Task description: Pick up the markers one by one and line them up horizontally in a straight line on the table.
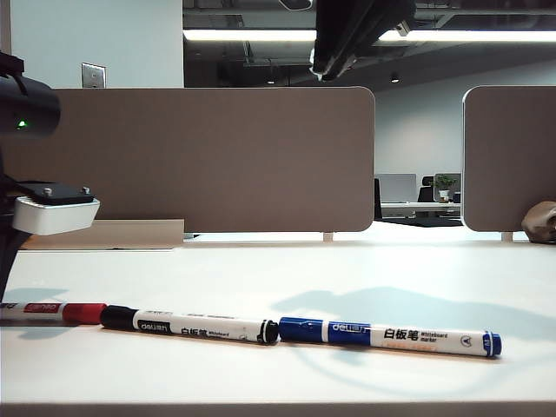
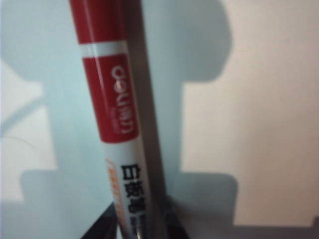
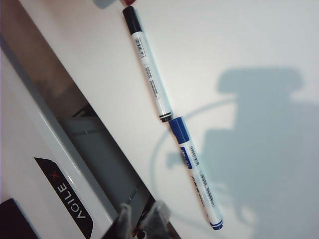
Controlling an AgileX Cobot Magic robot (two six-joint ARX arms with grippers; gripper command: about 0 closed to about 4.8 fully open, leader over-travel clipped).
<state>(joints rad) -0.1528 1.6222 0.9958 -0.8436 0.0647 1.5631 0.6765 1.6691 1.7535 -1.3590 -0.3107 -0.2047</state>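
Three markers lie end to end in a row near the front of the table [image 1: 347,269]: the red-capped marker [image 1: 52,313] at the far left, the black-capped marker [image 1: 187,327] in the middle, the blue-capped marker [image 1: 391,336] on the right. My left gripper [image 2: 142,225] is low over the red marker [image 2: 112,99], its dark fingers [image 2: 102,228] on either side of the barrel, which rests on the table. My right gripper [image 3: 142,211] hangs high above the black marker [image 3: 149,74] and blue marker [image 3: 197,174], jaws slightly apart and empty.
Brown-grey divider panels [image 1: 217,156] stand upright along the back of the table. The left arm's white camera housing [image 1: 52,213] hangs at the left edge. A dark arm part [image 1: 356,35] juts in from the top. The white AgileX base [image 3: 55,164] borders the table.
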